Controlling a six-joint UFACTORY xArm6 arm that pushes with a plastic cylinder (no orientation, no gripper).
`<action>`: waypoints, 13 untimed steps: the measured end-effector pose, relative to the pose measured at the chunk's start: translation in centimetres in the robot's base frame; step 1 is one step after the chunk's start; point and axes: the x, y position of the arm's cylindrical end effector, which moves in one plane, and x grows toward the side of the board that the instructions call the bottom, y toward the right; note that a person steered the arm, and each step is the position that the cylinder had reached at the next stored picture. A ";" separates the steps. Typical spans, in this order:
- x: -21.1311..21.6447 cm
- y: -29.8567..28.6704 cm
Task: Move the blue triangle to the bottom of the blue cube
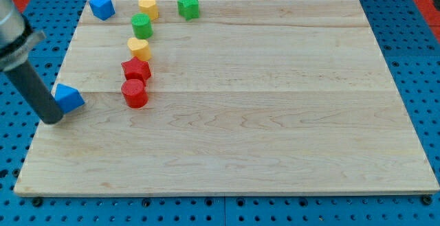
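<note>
The blue triangle lies near the board's left edge, about halfway down the view. The blue cube sits at the board's top left corner, well above the triangle. My tip rests on the board just to the left of and slightly below the triangle, touching or almost touching its left side. The dark rod rises from there toward the view's top left.
A yellow hexagon, green star, green cylinder, yellow heart, red star and red cylinder stand in the upper left part of the wooden board. A blue pegboard surrounds the board.
</note>
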 end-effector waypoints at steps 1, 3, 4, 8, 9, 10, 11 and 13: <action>-2.9 4.7; -7.1 7.7; -2.6 6.6; -9.2 4.7; -7.8 5.0; -5.1 1.0; -5.5 -0.8; -13.9 4.4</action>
